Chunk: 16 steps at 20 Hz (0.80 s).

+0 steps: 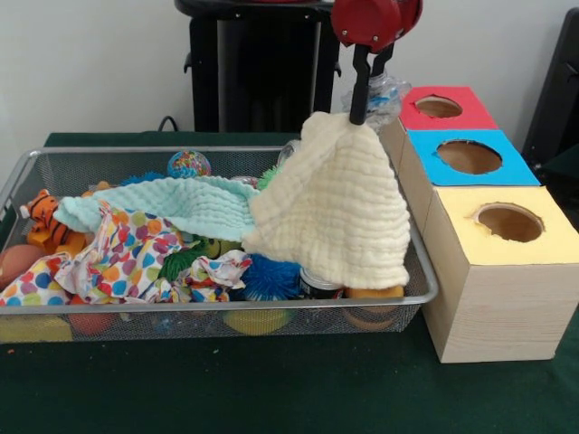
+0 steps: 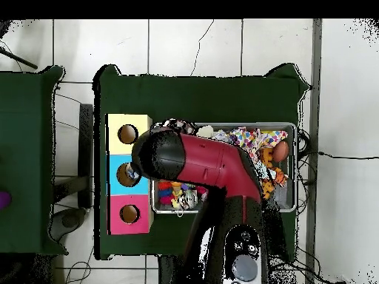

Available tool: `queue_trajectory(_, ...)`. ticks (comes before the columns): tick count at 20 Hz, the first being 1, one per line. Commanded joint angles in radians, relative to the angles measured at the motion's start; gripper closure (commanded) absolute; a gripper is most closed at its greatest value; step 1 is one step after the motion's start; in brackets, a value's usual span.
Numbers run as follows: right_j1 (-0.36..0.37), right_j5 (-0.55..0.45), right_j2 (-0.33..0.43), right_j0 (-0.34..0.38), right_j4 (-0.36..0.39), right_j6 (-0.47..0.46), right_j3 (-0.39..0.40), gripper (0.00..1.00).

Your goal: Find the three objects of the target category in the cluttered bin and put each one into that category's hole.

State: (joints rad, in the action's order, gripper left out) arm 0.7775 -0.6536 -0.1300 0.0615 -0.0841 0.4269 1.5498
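Above the bin's (image 1: 18,172) right end, our claw (image 1: 365,113) had its fingers pinched on the cream cloth (image 1: 339,203), which hung lifted and draped down over the rim. Beside it stood three boxes with holes: red (image 1: 439,107), blue (image 1: 469,156), yellow (image 1: 509,221). We judged this the carrying step, one cloth up and clear of the clutter. A mint cloth (image 1: 172,206) and a dotted cloth (image 1: 127,258) lay in the bin among the toys, so two seemed left. Next we needed to swing over the proper hole and release; which hole, we could not tell.
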Motion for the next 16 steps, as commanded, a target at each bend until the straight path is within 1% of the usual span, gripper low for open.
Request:
queue_trajectory(1,-0.070,-0.140,-0.020,-0.027,-0.035,0.400,-0.057,1.00)
queue_trajectory(10,-0.087,-0.160,-0.045,-0.060,-0.047,0.434,-0.086,1.00)
queue_trajectory(16,-0.083,-0.157,-0.044,-0.070,-0.043,0.465,-0.081,1.00)
